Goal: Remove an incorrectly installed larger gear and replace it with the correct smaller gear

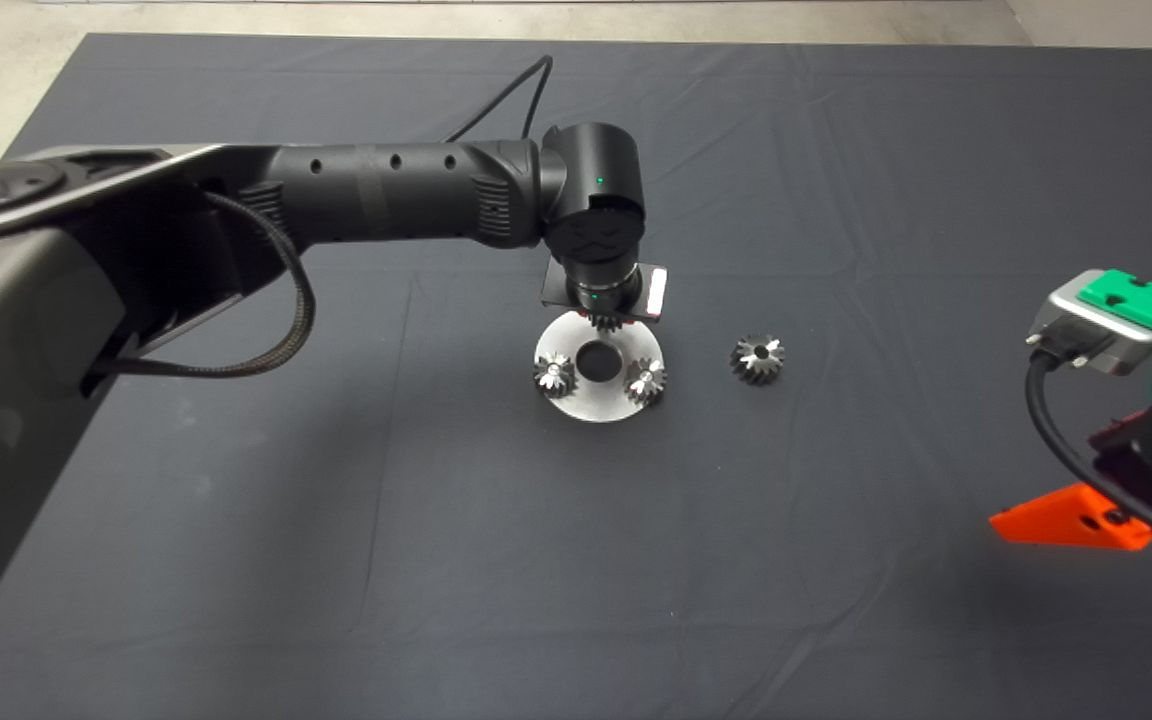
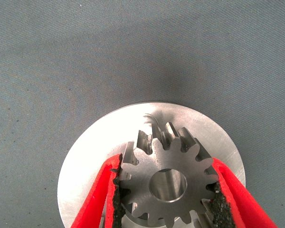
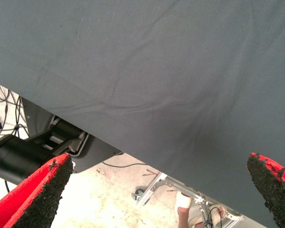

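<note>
Over the far edge of the round steel plate (image 1: pixel 596 408), seen from above, the left pincer (image 1: pixel 604 322) points straight down, with two small gears (image 1: pixel 554 373) seated on the plate's near side. The larger gear (image 1: pixel 758 358) lies apart on the worktop (image 1: pixel 836 560), to the plate's right. The right pincer (image 1: pixel 1071 515) waits at the lower right edge.

From the left wrist, the red fingers (image 2: pixel 102 190) are clamped on the smaller gear (image 2: pixel 167 183), held above the plate. The gear should stay level, its bore centred over the seat, which is hidden, lowering gently before release.

From the right wrist, that pincer's fingers stand wide apart over the mat's edge.
</note>
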### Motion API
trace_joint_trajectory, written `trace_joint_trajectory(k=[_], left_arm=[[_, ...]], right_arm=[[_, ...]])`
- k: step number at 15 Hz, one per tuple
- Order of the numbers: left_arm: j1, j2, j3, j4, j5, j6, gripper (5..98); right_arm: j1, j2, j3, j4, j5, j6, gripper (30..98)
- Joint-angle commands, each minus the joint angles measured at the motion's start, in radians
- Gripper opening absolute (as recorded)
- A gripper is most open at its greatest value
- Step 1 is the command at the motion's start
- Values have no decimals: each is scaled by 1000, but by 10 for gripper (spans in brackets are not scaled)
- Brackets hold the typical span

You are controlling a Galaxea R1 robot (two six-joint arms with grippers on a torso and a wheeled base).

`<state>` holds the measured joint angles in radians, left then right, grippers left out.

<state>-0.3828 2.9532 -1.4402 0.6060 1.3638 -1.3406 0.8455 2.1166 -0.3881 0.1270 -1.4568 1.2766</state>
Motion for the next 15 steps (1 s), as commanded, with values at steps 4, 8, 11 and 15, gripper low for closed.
trace_joint_trajectory(k=[4,8,11,15], left_arm=[[-31,2,-6,17,3,6,354],[-31,2,-6,17,6,6,354],[-31,2,-10,17,9,5,354],[-31,2,-38,18,9,5,354]], right_arm=[[20,1,5,33,3,6,969],[20,3,5,33,3,6,969],[20,3,5,33,3,6,969],[20,3,5,34,3,6,969]])
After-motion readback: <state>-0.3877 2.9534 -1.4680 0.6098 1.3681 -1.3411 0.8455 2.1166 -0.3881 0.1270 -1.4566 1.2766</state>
